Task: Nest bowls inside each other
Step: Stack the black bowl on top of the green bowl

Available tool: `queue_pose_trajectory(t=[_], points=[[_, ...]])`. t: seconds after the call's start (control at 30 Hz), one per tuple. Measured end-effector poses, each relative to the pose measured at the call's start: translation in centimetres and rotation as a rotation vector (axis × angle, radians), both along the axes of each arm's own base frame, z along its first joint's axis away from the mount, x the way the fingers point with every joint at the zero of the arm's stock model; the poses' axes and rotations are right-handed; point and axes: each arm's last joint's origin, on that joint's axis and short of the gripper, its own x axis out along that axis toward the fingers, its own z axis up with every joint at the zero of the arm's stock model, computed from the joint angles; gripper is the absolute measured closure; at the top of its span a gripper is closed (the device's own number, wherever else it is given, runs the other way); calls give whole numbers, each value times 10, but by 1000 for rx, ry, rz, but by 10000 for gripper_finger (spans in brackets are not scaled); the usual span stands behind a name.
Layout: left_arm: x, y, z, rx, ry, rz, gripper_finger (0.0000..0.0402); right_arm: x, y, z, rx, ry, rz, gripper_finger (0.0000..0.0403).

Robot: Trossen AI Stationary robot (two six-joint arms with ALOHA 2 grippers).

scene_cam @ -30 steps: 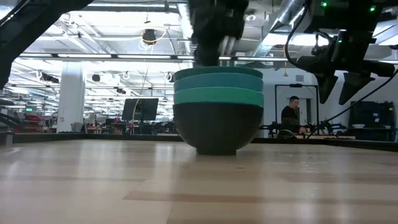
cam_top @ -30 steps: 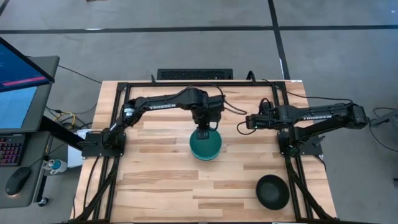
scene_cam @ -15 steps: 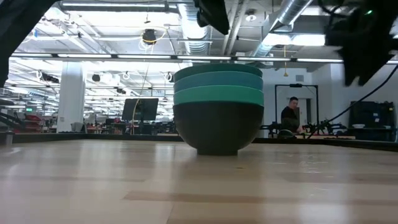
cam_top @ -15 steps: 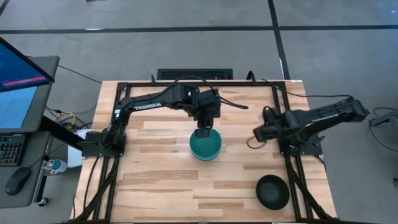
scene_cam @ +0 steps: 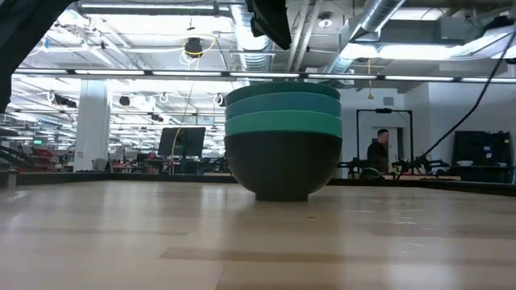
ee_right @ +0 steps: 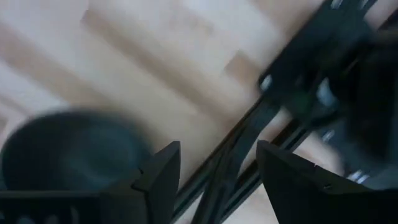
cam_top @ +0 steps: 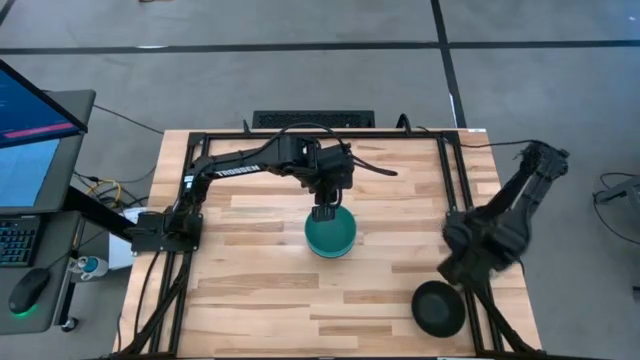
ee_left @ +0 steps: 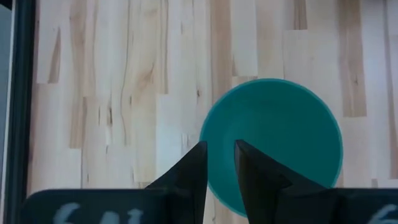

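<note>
A stack of nested bowls (cam_top: 331,235) stands on its black bottom bowl at the table's middle; in the low view the stack (scene_cam: 282,141) shows black below, a teal-green band above it, then blue rims. A lone black bowl (cam_top: 438,308) sits on the table near the near right corner. My left gripper (cam_top: 323,212) hangs above the stack's far rim, narrowly open and clear of it (ee_left: 219,155). My right gripper (cam_top: 452,272) is open (ee_right: 217,162), over the right frame rail just beyond the lone black bowl (ee_right: 68,155).
Black frame rails (cam_top: 470,290) run along the table's left, right and far sides. A keyboard (cam_top: 312,119) lies at the far edge, and a monitor and desk (cam_top: 30,150) stand left of the table. Beyond the table a person (scene_cam: 376,153) shows in the room.
My left gripper has risen from the stack's far rim and now hangs above it; the stack has stayed put. My right arm has swung fast from the far middle of the table toward the near right, to just beyond the lone black bowl.
</note>
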Motion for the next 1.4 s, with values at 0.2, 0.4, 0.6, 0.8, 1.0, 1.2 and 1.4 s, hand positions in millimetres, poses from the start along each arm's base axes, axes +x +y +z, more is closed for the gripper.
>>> queue_pose_trajectory(t=[0.2, 0.4, 0.6, 0.8, 1.0, 1.2, 1.4], points=[[2, 0, 1, 3, -19, 0, 331, -7, 44, -20, -48, 70, 59, 170], [3, 0, 1, 3, -33, 1, 331, 11, 76, -31, -102, 119, 197, 170], [3, 0, 2, -8, -38, 21, 331, 21, 91, -36, -145, 147, 200, 169], [3, -2, 2, -19, -39, 36, 331, 34, 98, -49, -152, 122, 182, 157], [4, -9, 2, -77, -41, 19, 331, 40, 90, -54, -246, 171, 148, 147], [4, -11, 2, -99, -41, 48, 331, 42, 92, -58, -238, 146, 127, 147], [4, -12, 2, -121, -38, 62, 331, 33, 97, -71, -238, 105, 59, 147]])
